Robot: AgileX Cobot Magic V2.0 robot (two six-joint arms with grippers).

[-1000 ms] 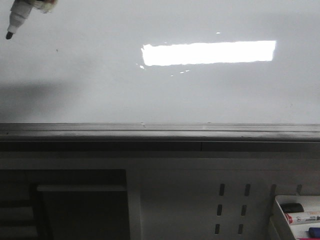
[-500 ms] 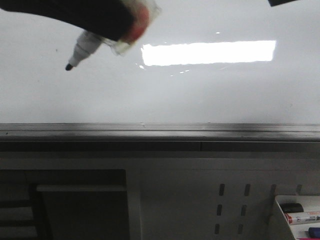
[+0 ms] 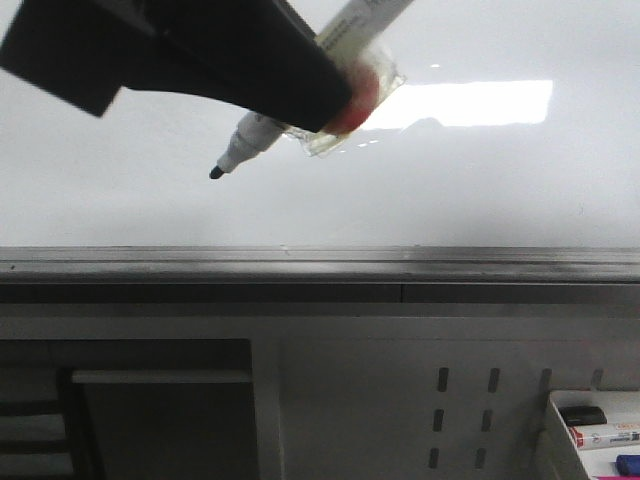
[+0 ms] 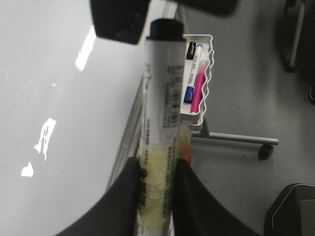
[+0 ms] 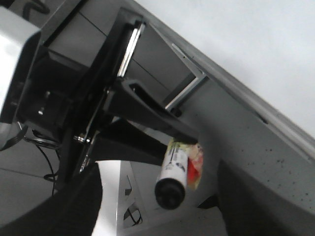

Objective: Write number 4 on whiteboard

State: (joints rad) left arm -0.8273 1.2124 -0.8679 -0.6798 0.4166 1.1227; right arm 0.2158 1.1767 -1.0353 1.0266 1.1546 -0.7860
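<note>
My left gripper (image 3: 300, 95) is clamped on the marker (image 3: 262, 128), tip hovering over the whiteboard (image 3: 450, 190), left of the glare; right gripper's out of view.

My left gripper (image 3: 300, 120) with its marker (image 3: 250, 140) crowds the whiteboard's (image 3: 480, 190) upper left. Toward the right edge the board lies open, while the grey rail (image 3: 320, 265) bars its bottom edge.

Grey perforated panel (image 3: 470, 400) below the rail, slots in it. White wire tray (image 4: 203, 78) holds a blue marker (image 4: 190, 91), a pink marker (image 4: 198, 93) and a black cap (image 4: 190, 50); the same tray (image 3: 560, 430) sits low in my front view. Wheeled stand leg (image 4: 236, 139) on the floor (image 4: 256, 64).
</note>
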